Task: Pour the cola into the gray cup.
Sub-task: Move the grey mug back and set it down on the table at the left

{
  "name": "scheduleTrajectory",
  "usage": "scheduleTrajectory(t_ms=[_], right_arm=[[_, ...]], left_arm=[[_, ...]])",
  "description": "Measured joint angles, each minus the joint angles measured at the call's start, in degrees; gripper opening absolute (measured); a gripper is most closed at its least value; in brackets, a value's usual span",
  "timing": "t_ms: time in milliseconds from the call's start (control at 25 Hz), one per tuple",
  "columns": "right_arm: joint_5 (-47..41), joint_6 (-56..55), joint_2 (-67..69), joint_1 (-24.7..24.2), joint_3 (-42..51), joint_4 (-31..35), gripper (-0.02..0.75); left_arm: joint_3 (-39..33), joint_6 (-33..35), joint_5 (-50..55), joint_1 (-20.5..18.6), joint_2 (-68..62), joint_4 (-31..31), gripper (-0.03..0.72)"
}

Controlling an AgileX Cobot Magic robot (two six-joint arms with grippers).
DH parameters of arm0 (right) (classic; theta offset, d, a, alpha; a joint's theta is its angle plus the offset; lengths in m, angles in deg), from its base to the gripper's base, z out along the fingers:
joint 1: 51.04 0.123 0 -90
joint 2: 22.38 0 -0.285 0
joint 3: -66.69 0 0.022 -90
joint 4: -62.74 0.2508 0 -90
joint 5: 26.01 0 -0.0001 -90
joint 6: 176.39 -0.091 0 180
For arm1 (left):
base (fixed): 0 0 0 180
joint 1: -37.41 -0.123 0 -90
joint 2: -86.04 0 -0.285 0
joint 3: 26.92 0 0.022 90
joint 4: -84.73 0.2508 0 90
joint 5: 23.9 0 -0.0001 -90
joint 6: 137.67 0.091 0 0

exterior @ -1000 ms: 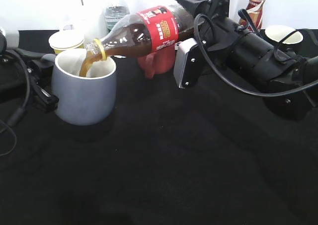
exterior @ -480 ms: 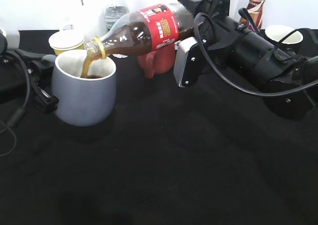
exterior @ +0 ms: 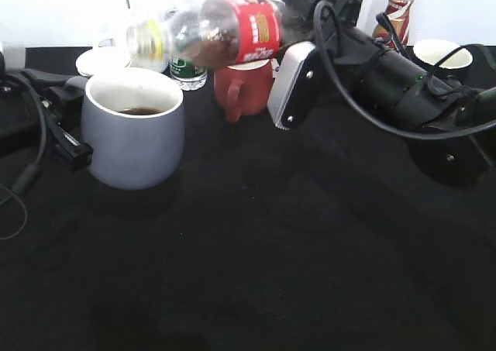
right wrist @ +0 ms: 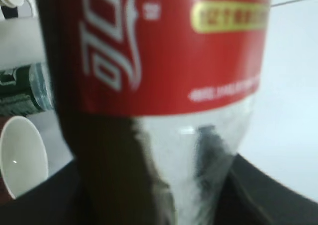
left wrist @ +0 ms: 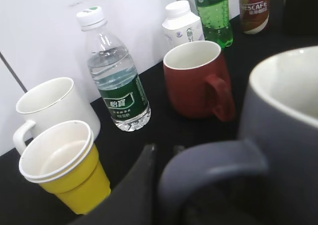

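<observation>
The cola (exterior: 225,32) is a clear bottle with a red label, held almost level above the table, neck pointing left and clear of the cup. My right gripper (exterior: 298,22) is shut on its base; the bottle fills the right wrist view (right wrist: 159,86). The gray cup (exterior: 133,138) stands at the left with dark liquid inside. My left gripper (exterior: 66,126) is shut on its squarish handle (left wrist: 213,160) at the cup's left side; the cup's wall shows in the left wrist view (left wrist: 283,150).
Behind the cup are a red mug (exterior: 244,91), a water bottle with green label (left wrist: 117,86), a white mug (left wrist: 47,106), a yellow paper cup (left wrist: 67,178), a white bottle (left wrist: 183,24) and a green bottle (left wrist: 213,11). A coffee bottle (exterior: 399,10) and a black mug (exterior: 442,56) stand far right.
The cola bottle has tipped back up and risen; its neck left the cup's rim and the stream has stopped. The cup and left gripper have risen slightly.
</observation>
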Motion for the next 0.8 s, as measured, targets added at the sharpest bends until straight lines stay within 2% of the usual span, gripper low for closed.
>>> scheduleTrajectory(t_ms=[120, 320, 400, 480, 560, 640, 800], right_arm=[[0.00, -11.52, 0.00, 0.00, 0.00, 0.00, 0.393], [0.00, -60.75, 0.00, 0.00, 0.00, 0.37, 0.393], [0.00, -74.46, 0.00, 0.00, 0.00, 0.42, 0.385], [0.00, -82.27, 0.00, 0.00, 0.00, 0.49, 0.385], [0.00, -84.15, 0.00, 0.00, 0.00, 0.51, 0.385], [0.00, -84.38, 0.00, 0.00, 0.00, 0.56, 0.385], [-0.17, -84.40, 0.00, 0.00, 0.00, 0.56, 0.385]], left_arm=[[0.00, 0.00, -0.13, 0.00, 0.00, 0.00, 0.052], [-0.07, 0.00, -1.37, 0.00, 0.00, -1.37, 0.052], [-0.07, 0.00, -2.90, 0.00, 0.00, -3.64, 0.052], [-0.07, 0.00, -4.23, 0.00, 0.00, -6.71, 0.052], [-0.07, 2.87, -8.23, -0.53, 0.00, -11.85, 0.052], [-0.07, 5.07, -12.75, -4.36, 0.00, -16.82, 0.052], [-0.07, 5.60, -15.04, -19.52, -0.05, -18.75, 0.052]])
